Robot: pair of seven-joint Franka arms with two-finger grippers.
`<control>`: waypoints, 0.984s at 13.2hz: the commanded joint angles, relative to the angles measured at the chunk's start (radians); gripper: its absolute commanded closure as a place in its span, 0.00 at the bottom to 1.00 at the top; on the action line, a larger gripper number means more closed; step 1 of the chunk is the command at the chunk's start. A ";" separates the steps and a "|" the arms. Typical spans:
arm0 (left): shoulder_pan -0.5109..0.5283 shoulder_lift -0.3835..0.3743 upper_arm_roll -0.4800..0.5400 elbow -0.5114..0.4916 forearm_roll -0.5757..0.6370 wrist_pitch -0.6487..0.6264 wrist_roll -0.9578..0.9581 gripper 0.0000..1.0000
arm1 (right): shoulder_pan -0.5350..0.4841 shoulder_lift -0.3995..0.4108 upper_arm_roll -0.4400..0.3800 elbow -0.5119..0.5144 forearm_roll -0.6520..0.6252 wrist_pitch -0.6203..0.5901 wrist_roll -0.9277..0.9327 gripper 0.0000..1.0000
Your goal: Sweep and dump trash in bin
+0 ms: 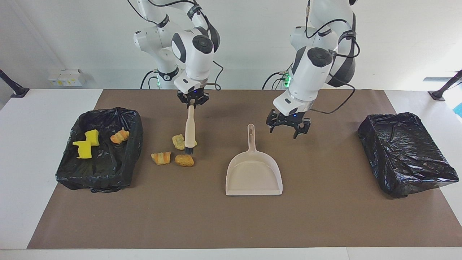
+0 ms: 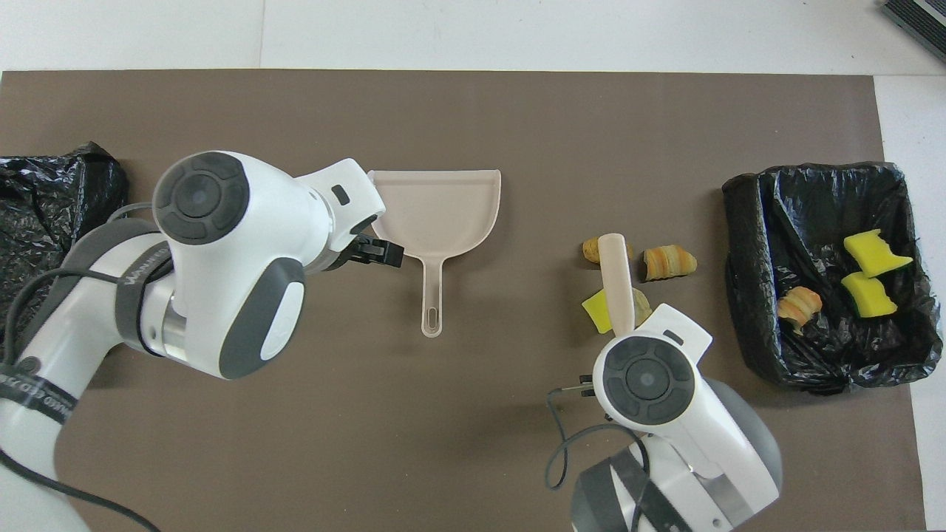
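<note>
Fingertips of the right gripper (image 1: 192, 103) are pinched tight on the top of the long beige brush with black bristles (image 1: 190, 130). The brush hangs down, and its bristle end is right at the four loose bits of trash on the brown mat (image 1: 231, 224).

The left gripper (image 1: 287, 127) has its fingers spread wide and holds nothing. It hangs just beside the handle of the flat beige plastic dustpan (image 1: 253, 173), on the side toward the left arm's end of the table.

The loose trash is a yellow sponge chunk (image 2: 596, 314), a pale bread lump (image 1: 178, 141), a striped orange bread piece (image 1: 161, 158) and a brown bread lump (image 1: 184, 160). They sit between the dustpan and the open bin lined with a black bag (image 1: 68, 169) at the right arm's end. Three more scraps, two yellow and one orange, already lie inside that bin. A second bin wrapped in a black bag (image 1: 406, 155) sits at the left arm's end.

The dustpan's open mouth points away from the robots, not toward the trash. If the brush pushes now, the bits would likely slide past the pan or roll apart. The round brown lump could roll off easily. The left gripper might also close beside the thin handle and miss it.
</note>
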 commanded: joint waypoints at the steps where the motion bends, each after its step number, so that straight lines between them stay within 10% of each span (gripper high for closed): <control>1: -0.100 0.061 0.020 -0.007 -0.010 0.088 -0.136 0.00 | -0.090 0.003 0.014 0.003 -0.082 -0.039 -0.121 1.00; 7: -0.190 0.064 0.023 -0.137 0.003 0.188 -0.193 0.07 | -0.265 0.026 0.017 -0.012 -0.147 -0.028 -0.299 1.00; 10: -0.189 0.063 0.023 -0.139 0.004 0.185 -0.190 0.91 | -0.264 0.060 0.020 -0.022 -0.121 0.027 -0.284 1.00; 13: -0.166 0.064 0.021 -0.136 0.003 0.175 -0.138 1.00 | -0.261 0.060 0.022 -0.020 0.049 0.015 -0.323 1.00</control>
